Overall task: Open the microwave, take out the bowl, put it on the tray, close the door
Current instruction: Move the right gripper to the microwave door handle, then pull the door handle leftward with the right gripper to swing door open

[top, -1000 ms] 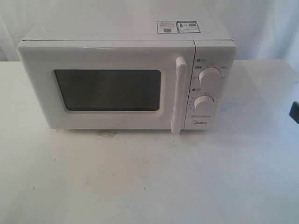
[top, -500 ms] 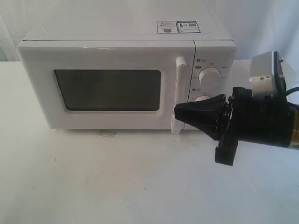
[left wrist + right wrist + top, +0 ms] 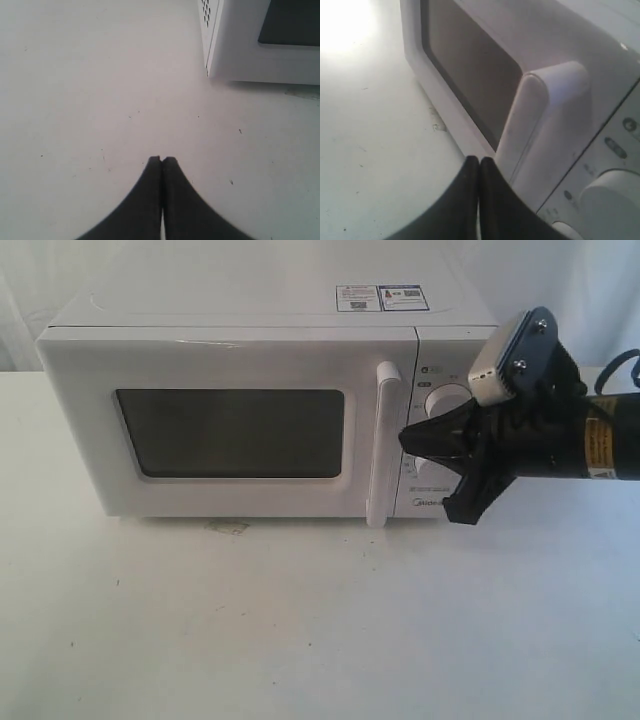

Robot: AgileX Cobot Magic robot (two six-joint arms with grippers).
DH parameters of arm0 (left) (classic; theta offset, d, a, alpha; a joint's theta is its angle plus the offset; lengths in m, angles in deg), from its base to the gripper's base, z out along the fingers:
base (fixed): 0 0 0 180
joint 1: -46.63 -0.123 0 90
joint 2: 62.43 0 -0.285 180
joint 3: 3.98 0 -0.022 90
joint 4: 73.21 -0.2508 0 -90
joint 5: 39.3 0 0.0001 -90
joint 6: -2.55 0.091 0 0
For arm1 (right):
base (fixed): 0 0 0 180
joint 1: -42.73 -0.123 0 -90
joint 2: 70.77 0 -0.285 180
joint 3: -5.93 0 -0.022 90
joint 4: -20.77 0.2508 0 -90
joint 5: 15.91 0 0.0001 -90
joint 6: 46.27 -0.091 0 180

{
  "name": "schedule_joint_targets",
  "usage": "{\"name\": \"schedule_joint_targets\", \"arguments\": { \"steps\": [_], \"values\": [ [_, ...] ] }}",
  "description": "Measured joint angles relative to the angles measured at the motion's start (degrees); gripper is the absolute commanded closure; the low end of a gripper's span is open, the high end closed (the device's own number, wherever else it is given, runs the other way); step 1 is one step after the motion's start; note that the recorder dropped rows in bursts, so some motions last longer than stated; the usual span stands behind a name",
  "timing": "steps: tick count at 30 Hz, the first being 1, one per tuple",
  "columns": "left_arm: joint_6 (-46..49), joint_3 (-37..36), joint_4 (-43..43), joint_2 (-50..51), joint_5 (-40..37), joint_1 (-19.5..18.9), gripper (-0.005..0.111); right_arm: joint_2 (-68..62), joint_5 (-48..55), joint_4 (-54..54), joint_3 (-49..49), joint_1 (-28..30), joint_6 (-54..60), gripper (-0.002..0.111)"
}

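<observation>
The white microwave (image 3: 270, 400) stands at the back of the table with its door (image 3: 225, 430) closed, dark window facing me. Its vertical bar handle (image 3: 383, 445) is just left of my right gripper (image 3: 405, 438), which is shut and empty, its tip close beside the handle in front of the knob panel. In the right wrist view the handle (image 3: 540, 115) rises right behind the shut gripper (image 3: 479, 160). My left gripper (image 3: 162, 160) is shut over bare table, the microwave's corner (image 3: 235, 45) ahead of it. The bowl and tray are out of view.
The white table (image 3: 300, 620) spreads in front of the microwave. A small scuffed patch (image 3: 226, 527) marks the surface under the door. Two round knobs (image 3: 446, 402) are partly covered by the right arm. A white backdrop hangs behind.
My right arm came in from the right edge, then turned and swung its shut tip over beside the handle, in front of the knobs. The microwave has not moved.
</observation>
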Motion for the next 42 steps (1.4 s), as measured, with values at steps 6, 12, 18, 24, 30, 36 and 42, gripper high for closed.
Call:
{"name": "schedule_joint_targets", "arguments": {
  "steps": [6, 12, 18, 24, 30, 36, 42],
  "values": [
    [0.0, 0.0, 0.0, 0.0, 0.0, 0.0, 0.107, -5.28, -9.48, -2.98, -1.55, 3.2, -0.2, 0.108],
    [0.0, 0.0, 0.0, 0.0, 0.0, 0.0, 0.107, -5.63, -10.17, 0.85, -1.68, 5.24, -0.2, 0.108],
    [0.0, 0.0, 0.0, 0.0, 0.0, 0.0, 0.107, -5.63, -9.55, 3.31, -1.96, 5.37, 0.4, 0.101],
    [0.0, 0.0, 0.0, 0.0, 0.0, 0.0, 0.107, -5.63, -9.73, 3.61, -1.96, 5.37, 0.72, 0.05],
    [0.0, 0.0, 0.0, 0.0, 0.0, 0.0, 0.107, -5.63, -9.97, 4.7, -1.96, 5.37, 4.16, 0.041],
    [0.0, 0.0, 0.0, 0.0, 0.0, 0.0, 0.107, -5.63, -11.01, 7.31, -1.96, 5.25, 5.22, 0.044],
    [0.0, 0.0, 0.0, 0.0, 0.0, 0.0, 0.107, -5.89, -10.28, 8.83, -1.96, 1.99, 6.44, 0.046]
  ]
}}
